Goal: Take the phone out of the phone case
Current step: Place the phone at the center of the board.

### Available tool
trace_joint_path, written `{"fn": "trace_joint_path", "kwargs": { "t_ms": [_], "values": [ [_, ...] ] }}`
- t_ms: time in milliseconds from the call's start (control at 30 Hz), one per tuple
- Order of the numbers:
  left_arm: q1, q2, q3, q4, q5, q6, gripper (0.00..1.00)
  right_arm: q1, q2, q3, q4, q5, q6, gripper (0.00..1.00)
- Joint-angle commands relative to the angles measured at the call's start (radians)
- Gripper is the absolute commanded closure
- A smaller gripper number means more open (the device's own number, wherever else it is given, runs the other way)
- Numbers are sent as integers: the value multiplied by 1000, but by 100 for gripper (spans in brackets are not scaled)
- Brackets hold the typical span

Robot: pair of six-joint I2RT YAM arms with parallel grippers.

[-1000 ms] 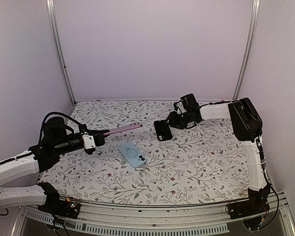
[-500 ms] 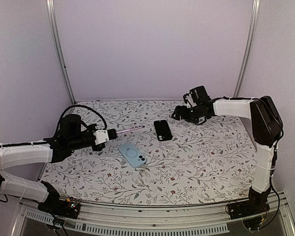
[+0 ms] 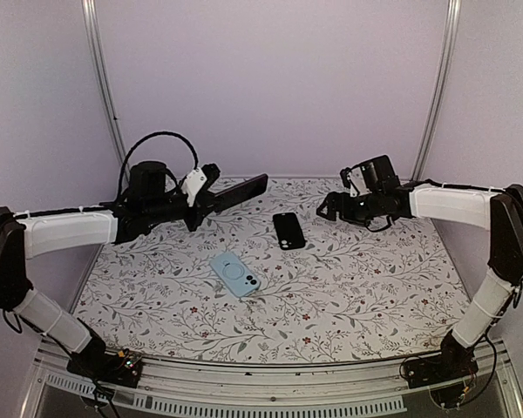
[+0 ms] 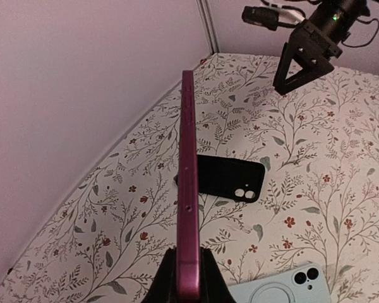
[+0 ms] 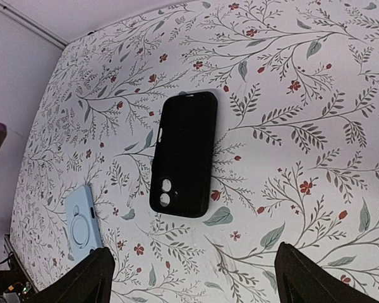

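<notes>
Ignore the light-blue case (image 3: 235, 274) lying flat near the middle of the bench (image 3: 375, 287). Just beyond, toward the far edge: the black phone case (image 3: 288, 230), flat, camera holes showing, apparently empty. Toward the far left corner: left gripper (image 3: 200, 198) clenched on one end of the purple phone (image 3: 237, 192), raised off the bench. Grip firmly without squeezing harder, avoid swinging the free end, then lower it gently onto bare bench apart from both cases. Leave the right gripper (image 3: 331, 209), jaws spread and grasping nothing, near the far right side.
</notes>
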Motion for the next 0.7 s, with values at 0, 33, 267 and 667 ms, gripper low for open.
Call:
{"fn": "trace_joint_path", "kwargs": {
  "t_ms": [0, 33, 267, 667],
  "values": [
    [68, 88, 104, -48, 134, -384, 100, -4, -150, -81, 24, -22, 15, 8],
    [88, 121, 129, -70, 169, -462, 100, -4, -172, -102, 27, -36, 19, 8],
    [191, 299, 200, -107, 404, -765, 100, -4, -338, -218, 52, -132, 65, 1],
    [235, 489, 294, -292, 514, -830, 100, -2, -371, -233, 51, -169, 72, 1]
  ]
}}
